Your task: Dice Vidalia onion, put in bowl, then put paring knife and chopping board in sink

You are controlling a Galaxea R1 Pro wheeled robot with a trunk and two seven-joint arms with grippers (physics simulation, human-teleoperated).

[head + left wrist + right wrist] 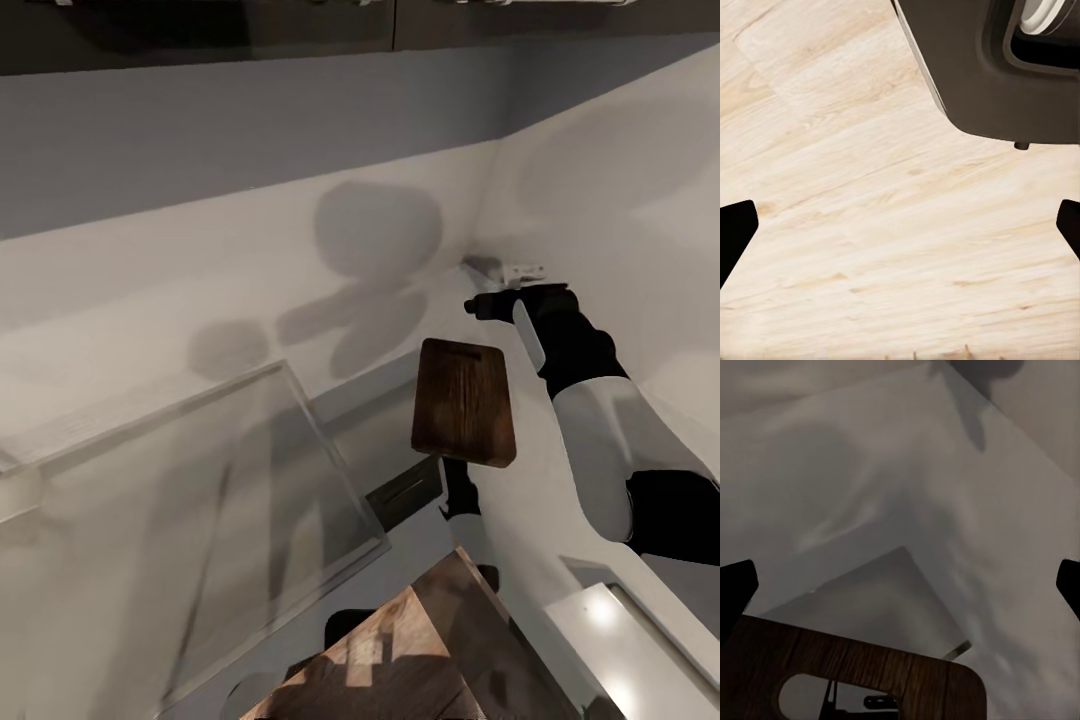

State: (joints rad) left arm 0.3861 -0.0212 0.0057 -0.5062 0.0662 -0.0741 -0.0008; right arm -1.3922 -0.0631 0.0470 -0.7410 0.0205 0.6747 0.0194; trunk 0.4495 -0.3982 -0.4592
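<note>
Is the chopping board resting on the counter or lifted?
Lifted: the chopping board hangs tilted in the air, above the counter.

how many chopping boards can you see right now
1. The chopping board is raised in the air near the white wall corner; the right wrist view shows its holed end. Others may be hidden.

We count one board [464, 402], dark brown wood, with one hole at its end, clearest in the right wrist view [855, 679]. One sink [290, 480]. One arm in the head view: the white-and-black right arm [590, 410]. Two dark fingertips [735, 229] per wrist view. One pale wood floor [855, 225].
</note>
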